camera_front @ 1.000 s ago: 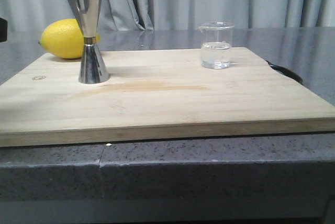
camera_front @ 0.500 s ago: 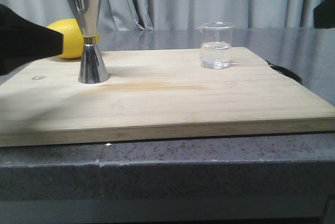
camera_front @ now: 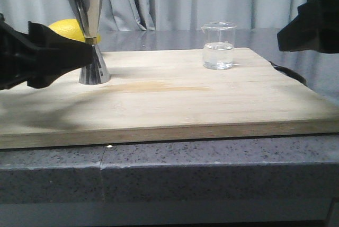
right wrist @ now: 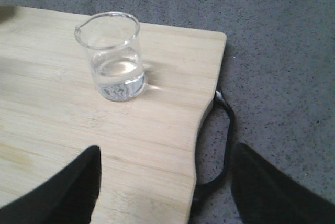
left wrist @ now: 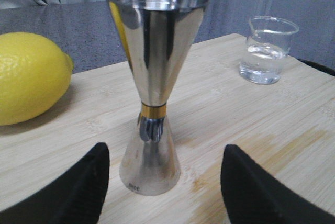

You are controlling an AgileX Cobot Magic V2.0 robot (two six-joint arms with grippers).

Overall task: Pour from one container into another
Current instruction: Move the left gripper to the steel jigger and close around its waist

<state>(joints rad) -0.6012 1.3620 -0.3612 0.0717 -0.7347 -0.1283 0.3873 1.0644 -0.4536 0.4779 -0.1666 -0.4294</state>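
The steel jigger (camera_front: 90, 36) stands upright on the left of the wooden board (camera_front: 185, 99). My left gripper (camera_front: 85, 54) is open, and in the left wrist view the jigger (left wrist: 154, 93) stands between the spread fingers (left wrist: 84, 182) with a gap on each side. The clear glass beaker (camera_front: 219, 46), holding a little clear liquid, stands at the board's back right. My right gripper (camera_front: 286, 33) hovers open to the right of it. In the right wrist view the beaker (right wrist: 114, 59) lies well ahead of that gripper (right wrist: 166, 149), which holds nothing.
A yellow lemon (camera_front: 66, 28) lies behind the jigger to its left, close to the left arm. The board has a black handle (right wrist: 222, 145) at its right edge, below the right gripper. The board rests on a speckled grey counter (camera_front: 159, 168); a grey curtain hangs behind.
Both grippers came into the front view. The left one advanced from the left up to the jigger, the right one came further in from the right. Jigger, beaker and lemon stayed put.
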